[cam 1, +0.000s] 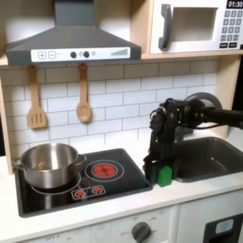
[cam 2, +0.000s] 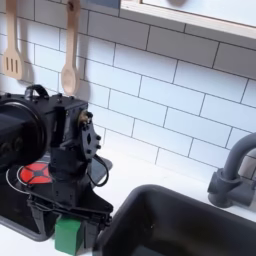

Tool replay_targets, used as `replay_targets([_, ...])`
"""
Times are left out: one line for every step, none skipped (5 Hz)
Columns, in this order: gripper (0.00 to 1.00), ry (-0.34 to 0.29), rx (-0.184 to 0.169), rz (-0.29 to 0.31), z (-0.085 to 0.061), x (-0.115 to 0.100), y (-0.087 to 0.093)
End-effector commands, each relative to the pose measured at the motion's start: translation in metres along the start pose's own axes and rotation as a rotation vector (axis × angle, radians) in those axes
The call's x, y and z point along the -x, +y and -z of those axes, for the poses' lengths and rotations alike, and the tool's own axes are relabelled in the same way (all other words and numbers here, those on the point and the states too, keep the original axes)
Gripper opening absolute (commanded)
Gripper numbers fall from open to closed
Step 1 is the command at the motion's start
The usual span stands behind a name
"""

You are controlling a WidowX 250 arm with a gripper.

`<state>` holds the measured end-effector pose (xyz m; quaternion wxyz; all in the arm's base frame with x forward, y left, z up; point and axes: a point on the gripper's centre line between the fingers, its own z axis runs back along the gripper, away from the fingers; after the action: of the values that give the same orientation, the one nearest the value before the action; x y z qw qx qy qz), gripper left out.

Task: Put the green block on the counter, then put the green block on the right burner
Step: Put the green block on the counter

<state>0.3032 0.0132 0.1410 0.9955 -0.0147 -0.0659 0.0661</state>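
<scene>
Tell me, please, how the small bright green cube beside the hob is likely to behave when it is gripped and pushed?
The small bright green cube looks rigid, with flat faces, so it should slide rather than roll. Its smooth sides could slip in the pincer, which sits right above it. Being small, it is probably light and would shift easily on the pale cream counter.

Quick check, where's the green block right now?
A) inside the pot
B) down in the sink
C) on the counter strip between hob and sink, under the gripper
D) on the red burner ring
C: the green block sits on the pale counter between the black hob and the sink, directly beneath the gripper.
</scene>
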Motion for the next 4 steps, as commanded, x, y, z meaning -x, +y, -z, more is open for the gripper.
replay_targets([0.0,-0.004,-0.004,0.006,0.0,0.0,0.001])
replay_targets([0.0,-0.007,0.001,0.009,-0.002,-0.002,0.0])
replay_targets([0.0,-0.021,0.013,-0.009,-0.012,-0.011,0.003])
replay_targets([0.0,-0.062,0.02,-0.031,-0.029,-0.024,0.009])
